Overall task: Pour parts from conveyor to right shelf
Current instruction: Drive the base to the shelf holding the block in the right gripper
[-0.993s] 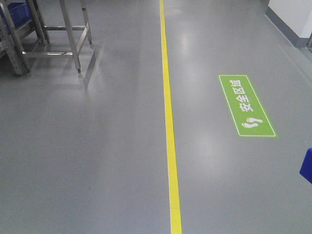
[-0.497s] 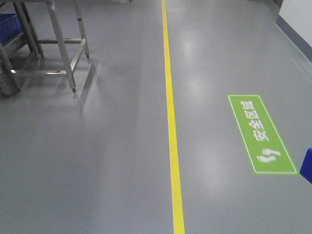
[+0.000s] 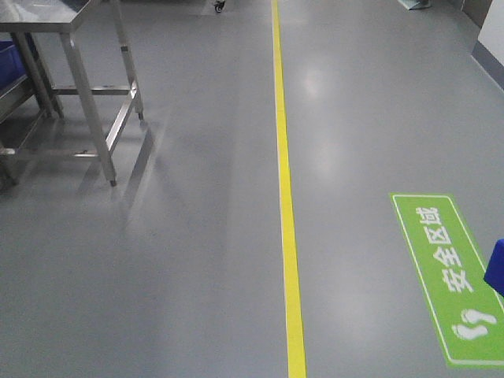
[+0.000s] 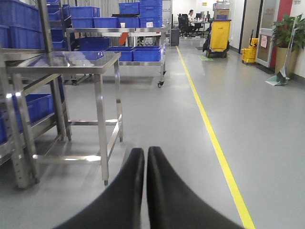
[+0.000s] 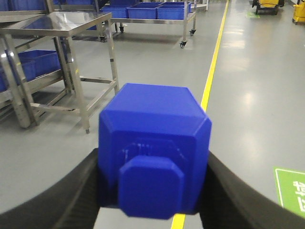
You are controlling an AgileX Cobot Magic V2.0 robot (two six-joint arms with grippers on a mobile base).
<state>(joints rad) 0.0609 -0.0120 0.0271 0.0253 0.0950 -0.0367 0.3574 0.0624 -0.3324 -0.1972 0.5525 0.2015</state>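
Jaws of the right gripper [image 5: 152,160] clamp the small bright blue cube-like plastic block [image 5: 155,133] by two opposite side faces, one black finger [image 5: 71,200] on each flank. Jaws of the left gripper [image 4: 144,160] are pressed together with nothing between them. The block rests on no surface: it hangs over the glossy grey floor [image 3: 173,276], with the yellow floor line [image 3: 285,236] passing behind it in the right wrist view. No conveyor is in view. This side grip probably serves to carry the block clear of the floor in transit, while the empty left gripper is kept narrow so that it catches nothing. The block's short stud faces back toward the wrist camera, so its stud axis lies roughly along the gripper's reach. Being nearly cubic, it has no marked long axis. A steel rack with deep blue rectangular plastic bins [image 4: 33,105], probably the destination shelf, stands at the left behind a stainless steel stand [image 4: 71,62].
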